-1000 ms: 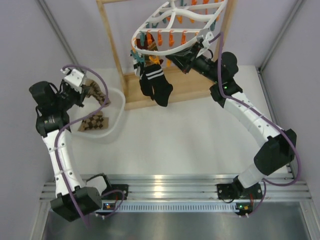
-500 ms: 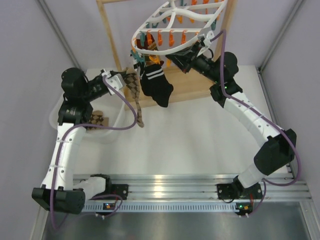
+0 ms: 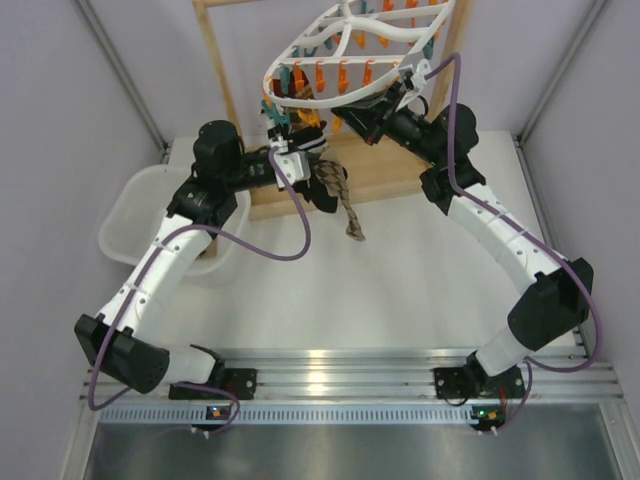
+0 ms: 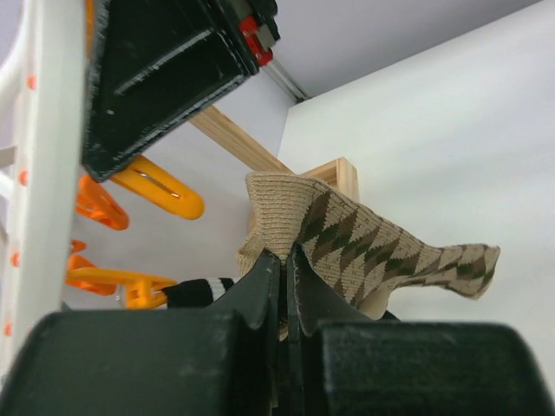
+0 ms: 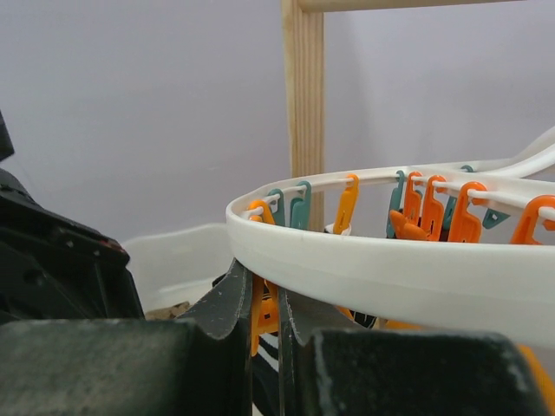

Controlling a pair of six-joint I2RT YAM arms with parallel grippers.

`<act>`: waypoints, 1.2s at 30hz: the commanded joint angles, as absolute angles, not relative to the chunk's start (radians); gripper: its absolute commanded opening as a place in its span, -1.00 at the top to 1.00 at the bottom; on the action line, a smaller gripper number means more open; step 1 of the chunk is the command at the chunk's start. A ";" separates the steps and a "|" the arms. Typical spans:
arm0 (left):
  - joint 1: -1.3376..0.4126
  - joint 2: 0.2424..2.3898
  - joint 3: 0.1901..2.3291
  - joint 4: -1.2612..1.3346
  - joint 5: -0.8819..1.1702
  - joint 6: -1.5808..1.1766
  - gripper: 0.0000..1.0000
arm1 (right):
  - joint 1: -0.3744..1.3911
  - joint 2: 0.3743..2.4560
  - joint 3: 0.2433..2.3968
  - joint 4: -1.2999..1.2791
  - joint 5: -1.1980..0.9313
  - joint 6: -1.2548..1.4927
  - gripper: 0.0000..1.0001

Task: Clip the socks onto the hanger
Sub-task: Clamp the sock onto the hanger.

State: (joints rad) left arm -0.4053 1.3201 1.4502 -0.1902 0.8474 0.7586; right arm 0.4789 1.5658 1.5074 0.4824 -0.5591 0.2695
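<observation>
My left gripper (image 3: pixel 306 166) is shut on the cuff of a brown-and-tan diamond-pattern sock (image 4: pixel 373 247), which hangs down from it (image 3: pixel 349 212) just below the white oval hanger (image 3: pixel 350 40). My right gripper (image 3: pixel 352 117) is under the hanger's near rim (image 5: pixel 390 264), shut on an orange clip (image 5: pixel 263 303). A black sock with white stripes (image 3: pixel 322 190) hangs from the hanger right behind my left gripper. A second brown sock is mostly hidden in the tub behind my left arm.
The hanger hangs from a light wooden stand (image 3: pixel 225 90) with a wooden base (image 3: pixel 390 175). A white plastic tub (image 3: pixel 135 210) sits at the left of the table. Orange and teal clips (image 5: pixel 416 204) dangle along the hanger rim.
My left arm lifted the sock out of the tub and swung it right, up to the hanger's near rim beside the black sock. My right gripper stayed at the rim.
</observation>
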 commanded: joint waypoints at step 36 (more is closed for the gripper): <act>-0.468 1.480 1.418 0.210 0.600 0.742 1.00 | 0.448 1.531 1.516 0.538 -0.528 0.311 1.00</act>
State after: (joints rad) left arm -0.4656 1.4929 1.4380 0.0994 0.5873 0.7349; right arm 0.4747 1.5658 1.5063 0.4870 -0.5598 0.3107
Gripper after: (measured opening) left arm 0.028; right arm 0.059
